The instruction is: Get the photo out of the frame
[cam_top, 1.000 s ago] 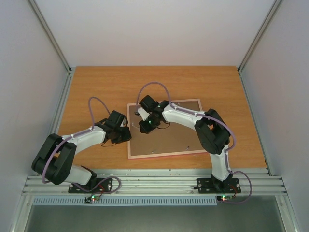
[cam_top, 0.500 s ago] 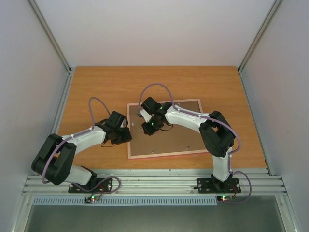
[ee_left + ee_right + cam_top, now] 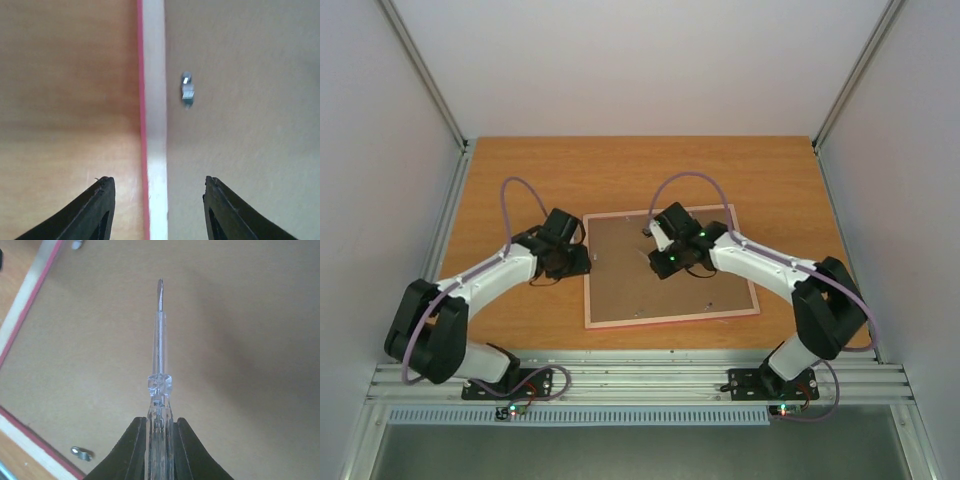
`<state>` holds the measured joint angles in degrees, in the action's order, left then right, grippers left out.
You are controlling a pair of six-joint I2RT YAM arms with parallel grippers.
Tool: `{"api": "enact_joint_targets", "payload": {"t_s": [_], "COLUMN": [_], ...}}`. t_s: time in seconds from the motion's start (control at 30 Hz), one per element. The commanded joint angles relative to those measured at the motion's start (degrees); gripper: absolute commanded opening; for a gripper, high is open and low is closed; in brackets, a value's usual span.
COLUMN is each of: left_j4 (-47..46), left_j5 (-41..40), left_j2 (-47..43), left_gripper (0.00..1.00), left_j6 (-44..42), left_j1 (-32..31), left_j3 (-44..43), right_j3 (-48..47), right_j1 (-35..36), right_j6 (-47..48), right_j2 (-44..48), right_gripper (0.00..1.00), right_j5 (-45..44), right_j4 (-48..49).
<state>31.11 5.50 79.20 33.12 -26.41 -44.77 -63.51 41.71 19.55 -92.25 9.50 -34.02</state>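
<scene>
**A:** One surface (image 3: 520,170), one frame (image 3: 670,320) on it, lying face down. Its long sides run left to right, and the brown backing board (image 3: 640,285) faces up inside the pink rim. Where is the photo?

**B:** It shows in no view. I judge it is under that board, facing the surface.

**A:** And the two grippers?

**B:** The left gripper (image 3: 156,181) is at the frame's left rim. Its jaws are apart with nothing between them, one finger over the bare surface and the other over the board. The right gripper (image 3: 160,421) is over the far middle of the board, clamped on one clear screwdriver (image 3: 160,340).

**A:** What does the next move turn on?

**B:** The blade and the clips, I think. The screwdriver's long axis runs straight out ahead of the right gripper. Its tip is over bare board, well apart from any clip.

**A:** How many clips?

**B:** The left wrist view shows one clip (image 3: 186,91), just right of the left rim and farther along it than the left gripper. The right wrist view shows a second clip (image 3: 81,453) beside the rim, back near the fingers, and a pale bit at the top corner that I cannot identify. I cannot tell whether the two views share a clip.
</scene>
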Motion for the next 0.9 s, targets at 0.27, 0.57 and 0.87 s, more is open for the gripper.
{"api": "enact_joint_targets", "payload": {"t_s": [0.27, 0.57, 0.87], "left_j4": [1.82, 1.23, 0.01], "left_j5": [-1.44, 0.18, 0.84], "left_j2": [19.30, 28.23, 29.17], "left_gripper": [0.52, 0.45, 0.26], "left_j6": [-6.80, -7.98, -6.52], "left_j1": [5.59, 7.48, 7.81], "left_j3": [-19.38, -24.56, -23.63], "right_j3": [14.44, 15.47, 15.10], "right_j1": [-4.19, -5.18, -5.27], "right_j6": [-2.47, -2.97, -3.07], "right_j2": [12.18, 12.05, 11.04], "right_gripper": [0.01, 0.01, 0.01], "right_j5": [-5.95, -5.19, -4.84], "right_j4": [16.44, 17.10, 16.75]}}
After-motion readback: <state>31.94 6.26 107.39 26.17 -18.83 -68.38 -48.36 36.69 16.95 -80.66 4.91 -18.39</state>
